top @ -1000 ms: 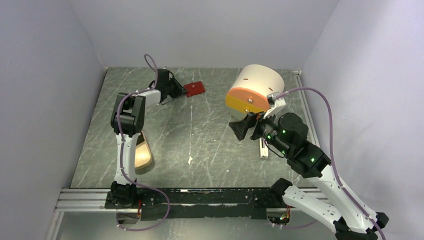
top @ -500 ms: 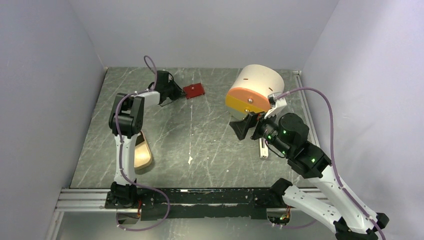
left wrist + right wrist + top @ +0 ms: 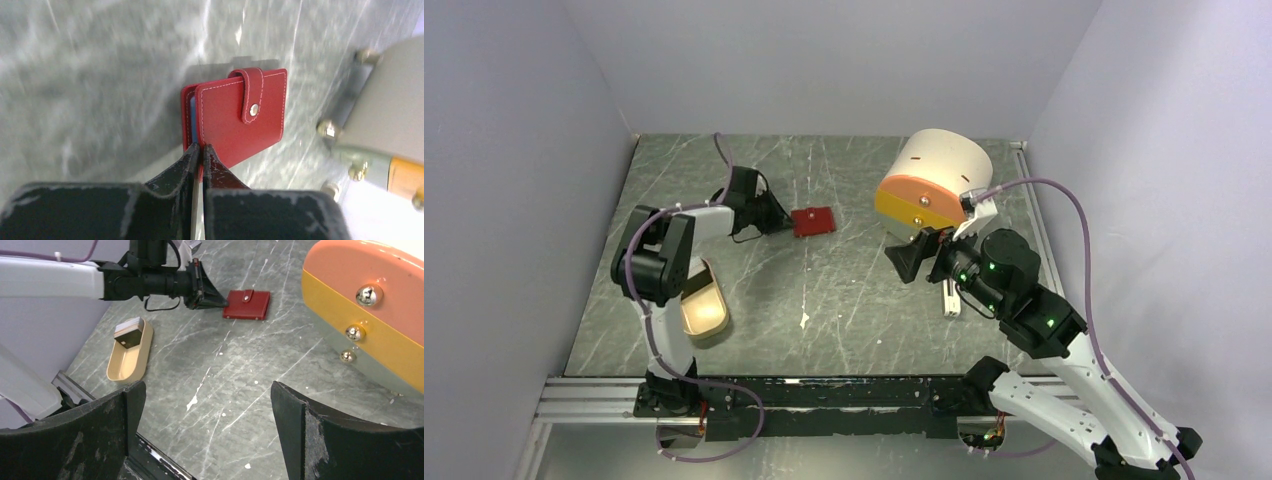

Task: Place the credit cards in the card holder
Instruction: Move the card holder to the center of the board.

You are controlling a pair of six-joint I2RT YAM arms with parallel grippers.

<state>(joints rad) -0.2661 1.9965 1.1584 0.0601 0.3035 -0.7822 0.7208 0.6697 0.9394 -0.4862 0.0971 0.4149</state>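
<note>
The card holder (image 3: 240, 112) is a red snap-tab wallet, closed, lying flat on the dark marbled table (image 3: 844, 290). My left gripper (image 3: 200, 150) is shut on the wallet's near edge, where a thin blue lining shows. In the top view the card holder (image 3: 815, 221) sits left of centre with the left gripper (image 3: 787, 221) at its left side. The credit cards (image 3: 128, 329) appear as a small pale and dark stack at the far end of the beige tray (image 3: 131, 364). My right gripper (image 3: 207, 405) hangs wide open above bare table, holding nothing.
A big cream-and-orange cylinder (image 3: 932, 178) lies at the back right, close to the right gripper (image 3: 914, 258). The beige oval tray (image 3: 706, 312) lies beside the left arm's upright. A small white object (image 3: 951, 298) lies under the right arm. Walls enclose the table.
The left gripper closed on the card holder and pulled it toward the front of the table. The left arm shifted left, uncovering more of the tray. The right arm stayed still.
</note>
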